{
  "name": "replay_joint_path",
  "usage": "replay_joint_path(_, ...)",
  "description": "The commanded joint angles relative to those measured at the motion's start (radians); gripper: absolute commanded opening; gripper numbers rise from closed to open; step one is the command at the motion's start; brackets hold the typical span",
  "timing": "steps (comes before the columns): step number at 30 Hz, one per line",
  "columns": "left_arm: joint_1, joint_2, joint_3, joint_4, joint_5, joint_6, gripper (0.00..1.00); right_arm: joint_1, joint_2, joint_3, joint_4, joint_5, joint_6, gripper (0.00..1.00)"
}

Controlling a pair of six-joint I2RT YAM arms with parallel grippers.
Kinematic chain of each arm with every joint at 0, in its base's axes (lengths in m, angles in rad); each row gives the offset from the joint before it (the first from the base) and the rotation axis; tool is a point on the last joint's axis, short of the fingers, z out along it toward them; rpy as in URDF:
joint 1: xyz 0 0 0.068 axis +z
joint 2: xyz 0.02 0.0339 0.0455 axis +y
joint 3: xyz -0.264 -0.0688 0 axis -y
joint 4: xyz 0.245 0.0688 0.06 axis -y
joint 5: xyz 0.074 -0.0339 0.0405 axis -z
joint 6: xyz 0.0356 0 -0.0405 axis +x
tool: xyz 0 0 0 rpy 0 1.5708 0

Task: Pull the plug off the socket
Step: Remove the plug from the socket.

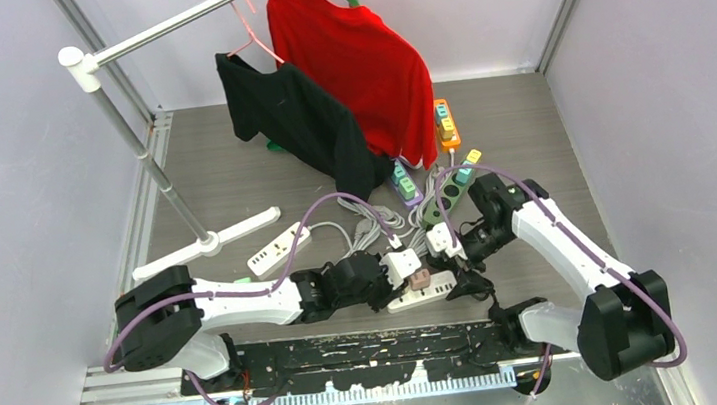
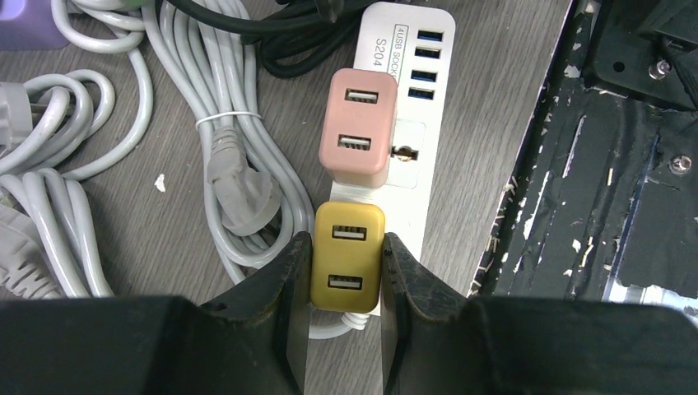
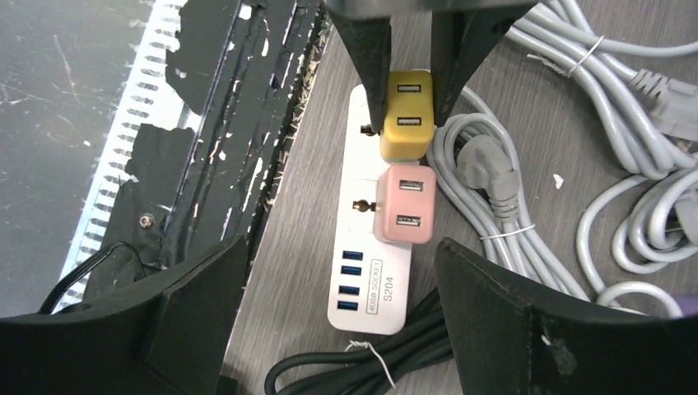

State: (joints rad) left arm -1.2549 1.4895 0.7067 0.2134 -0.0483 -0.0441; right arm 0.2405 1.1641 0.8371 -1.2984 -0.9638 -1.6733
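Item: yellow plug [image 2: 347,257], rounded, two USB ports. You find it seated, seemingly fully, in the white socket strip [image 2: 416,107] beside a pink plug [image 2: 356,127]. Left gripper [image 2: 347,251] clamps it; right gripper [image 3: 337,255] gapes empty.

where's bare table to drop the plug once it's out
Bare table far right, between the orange power strip and the wall. Another patch far left, between the rack pole and the black garment. Crowded in the middle with coiled cables.
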Motion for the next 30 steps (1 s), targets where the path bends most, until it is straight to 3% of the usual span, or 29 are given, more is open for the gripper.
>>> replay_joint_path(1, -0.003, 0.027, -0.02, 0.048, 0.026, -0.031, 0.0, 0.025, -0.06, -0.073, 0.262, -0.034, 0.218, 0.87)
replay_joint_path(5, -0.003, 0.048, -0.009, 0.053, 0.045, -0.031, 0.0, 0.069, -0.074, -0.125, 0.494, 0.015, 0.443, 0.83)
replay_joint_path(9, -0.003, 0.044, -0.012, 0.054, 0.044, -0.026, 0.0, 0.084, -0.08, -0.171, 0.612, 0.033, 0.532, 0.8)
replay_joint_path(15, -0.004, 0.045, -0.018, 0.06, 0.048, -0.028, 0.0, 0.087, -0.092, -0.235, 0.599, 0.039, 0.465, 0.71)
replay_joint_path(30, -0.004, 0.048, -0.015, 0.059, 0.051, -0.048, 0.0, 0.118, -0.107, -0.254, 0.555, 0.036, 0.365, 0.33)
